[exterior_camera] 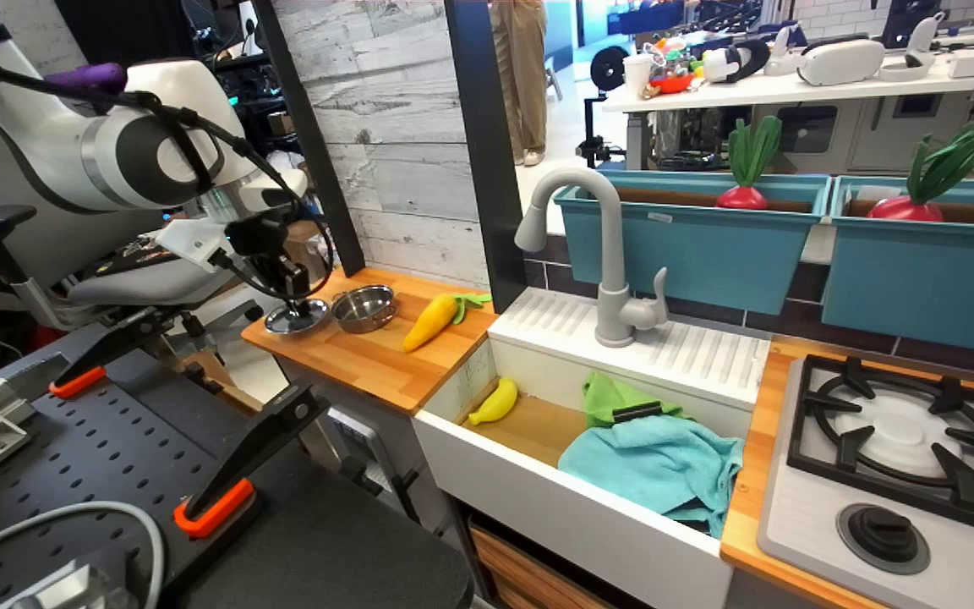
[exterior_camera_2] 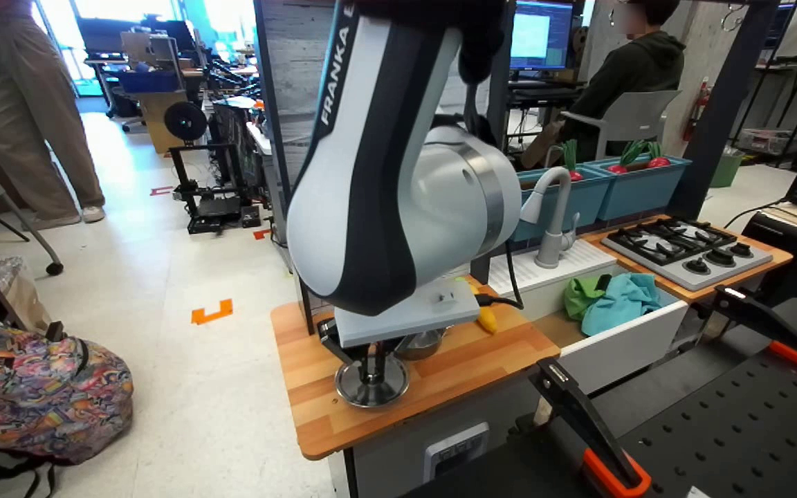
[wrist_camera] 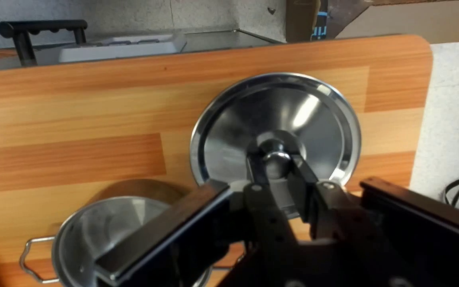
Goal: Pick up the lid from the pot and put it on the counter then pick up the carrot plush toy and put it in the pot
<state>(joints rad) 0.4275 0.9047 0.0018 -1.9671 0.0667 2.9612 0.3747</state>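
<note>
The silvery lid (wrist_camera: 229, 119) is over the wooden counter (wrist_camera: 74, 115), near its rounded outer end. My gripper (wrist_camera: 277, 158) has its fingers on both sides of the lid's knob and looks shut on it. The lid also shows under the gripper in both exterior views (exterior_camera: 284, 320) (exterior_camera_2: 357, 391). It looks level, resting on the counter or just above it; I cannot tell which. The open steel pot (exterior_camera: 364, 310) stands beside the lid, partly covered by the gripper in the wrist view (wrist_camera: 98, 227). The carrot plush toy (exterior_camera: 434, 323) lies on the counter beyond the pot, near the sink.
The white sink (exterior_camera: 571, 541) adjoins the counter and holds a yellow banana-like toy (exterior_camera: 497, 401), a green cloth (exterior_camera: 618, 396) and a blue cloth (exterior_camera: 656, 461). A grey faucet (exterior_camera: 611, 254) stands behind it. A grey stove (exterior_camera: 800, 499) is past the sink. A wall panel (exterior_camera: 394, 144) borders the counter's back.
</note>
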